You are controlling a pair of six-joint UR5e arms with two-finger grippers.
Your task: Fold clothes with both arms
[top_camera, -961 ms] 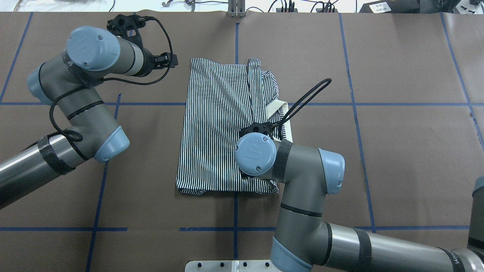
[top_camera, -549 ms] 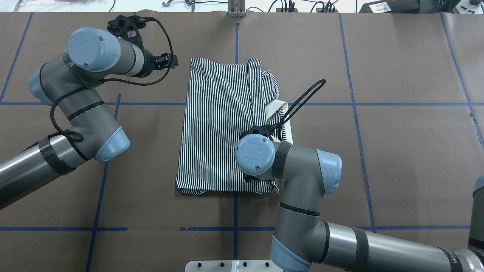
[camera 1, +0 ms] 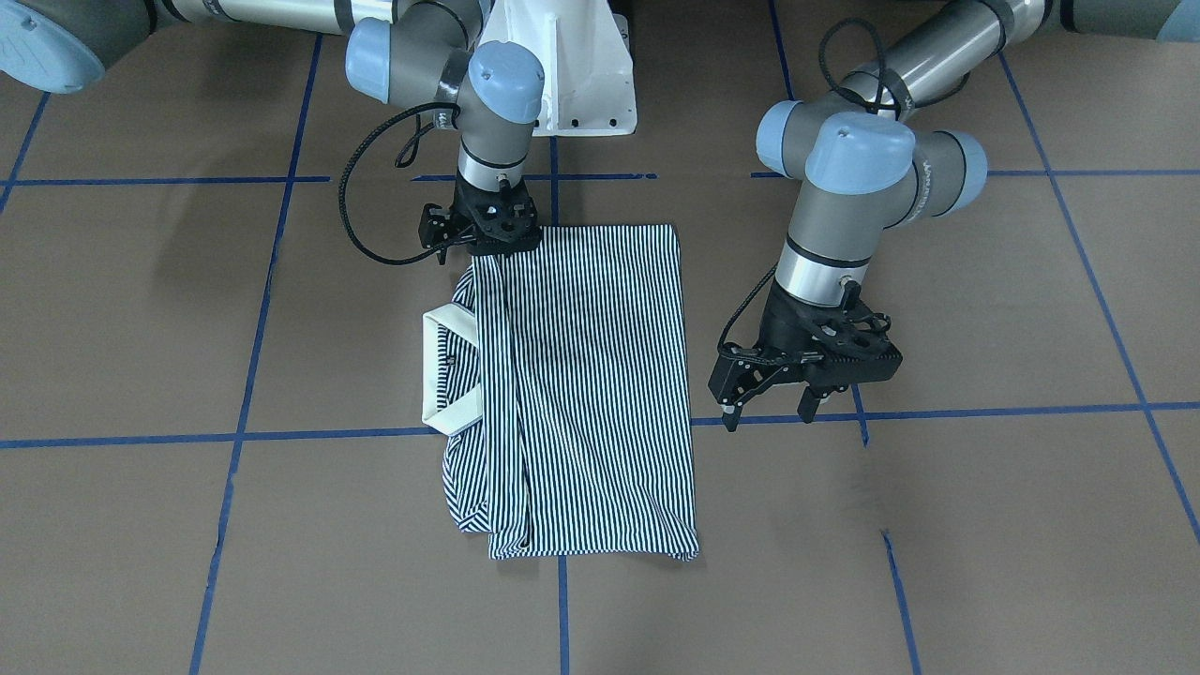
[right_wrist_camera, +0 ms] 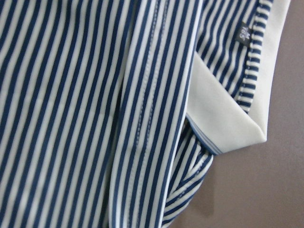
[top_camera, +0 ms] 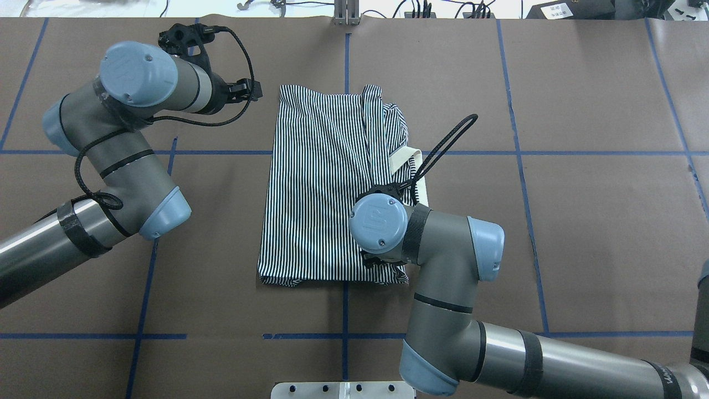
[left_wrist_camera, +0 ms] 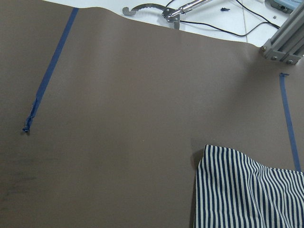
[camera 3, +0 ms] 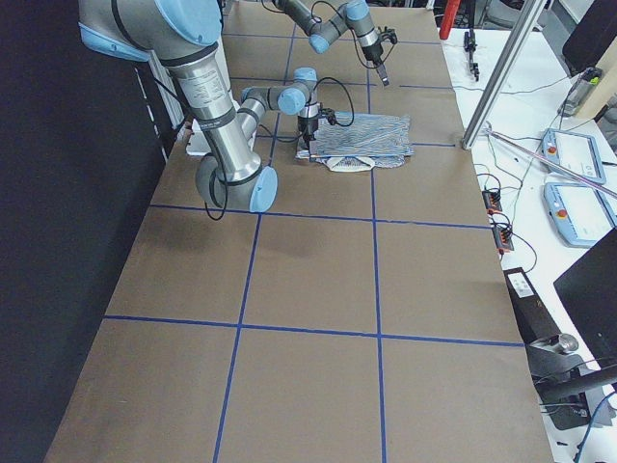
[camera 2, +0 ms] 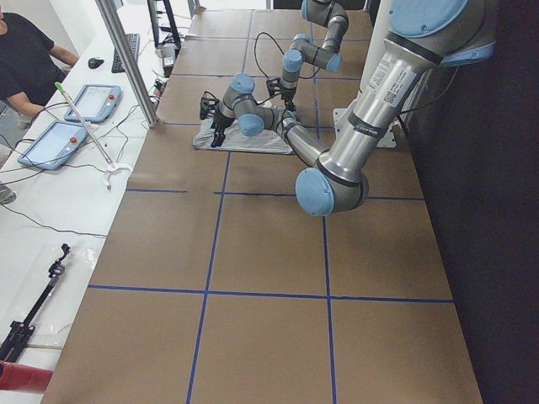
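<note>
There's your striped polo shirt (camera 1: 581, 375), lying flat on the brown tabletop (camera 1: 984, 516), folded lengthwise into one long rectangle. A raised fold of cloth runs down its length on the collar side. The cream collar (camera 1: 448, 375) pokes out past that long edge, about halfway along.

Look at the right claw (camera 1: 481, 246). It's down on the shirt's corner nearest the robot base, on the collar side, touching the cloth. The wrist hides it from overhead, and the front view doesn't show its fingers plainly. You cannot tell whether it's clenched on the fabric or just resting there. Its own camera fills with navy and white stripes, the collar's folded tip and a small dark label (right_wrist_camera: 243, 32) inside the neck.

Now the left claw (camera 1: 767, 408). It's released, fingers spread wide, hanging above the tabletop off the shirt's long edge opposite the collar. It's clear of the cloth and touching nothing. Its wrist camera catches only one striped corner of the shirt (left_wrist_camera: 247, 194) at the bottom of the picture, with bare brown tabletop and blue tape (left_wrist_camera: 52, 71) beyond that corner.

The shirt straddles a blue tape line that crosses beneath it at about the collar's level.
</note>
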